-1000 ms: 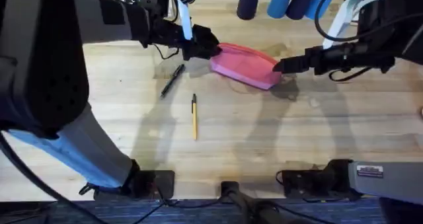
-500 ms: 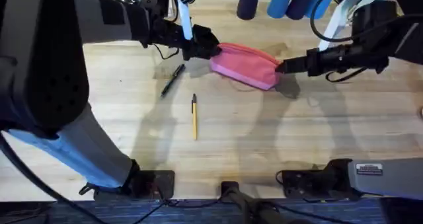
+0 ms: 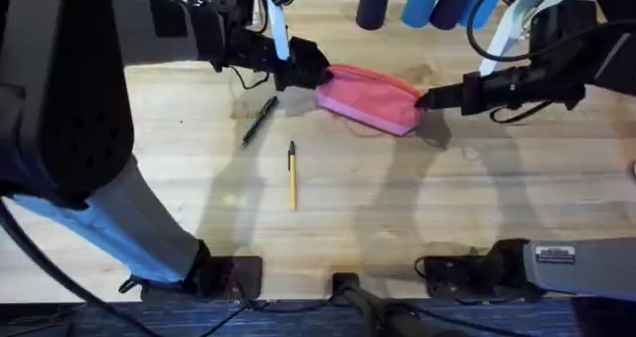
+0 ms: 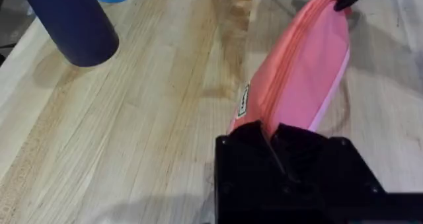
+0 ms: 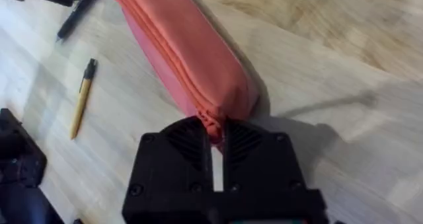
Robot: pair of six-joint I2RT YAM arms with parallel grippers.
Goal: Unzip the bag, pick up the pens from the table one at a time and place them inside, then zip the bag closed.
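The pink bag (image 3: pixel 368 98) lies at the back middle of the table (image 3: pixel 397 198), held at both ends, its zipper closed along the top (image 4: pixel 291 72). My left gripper (image 3: pixel 312 77) is shut on the bag's left end, with the fabric running between its fingers (image 4: pixel 277 148). My right gripper (image 3: pixel 421 100) is shut on the right end, where the seam (image 5: pixel 210 121) sits in the narrow gap. The black pen (image 3: pixel 259 120) lies slanted in front of the left gripper. Nearer the front lies the yellow pen (image 3: pixel 292 175), also seen from the right wrist (image 5: pixel 82 98).
Dark blue (image 3: pixel 374 1) and lighter blue cylinders (image 3: pixel 425 1) stand along the back edge behind the bag; the dark one (image 4: pixel 71 19) is near the left gripper. The left arm's bulk (image 3: pixel 60 98) hangs over the table's left side. Bare wood lies in front of the pens.
The right gripper closed on the bag's right end. The left gripper and both pens stayed put.
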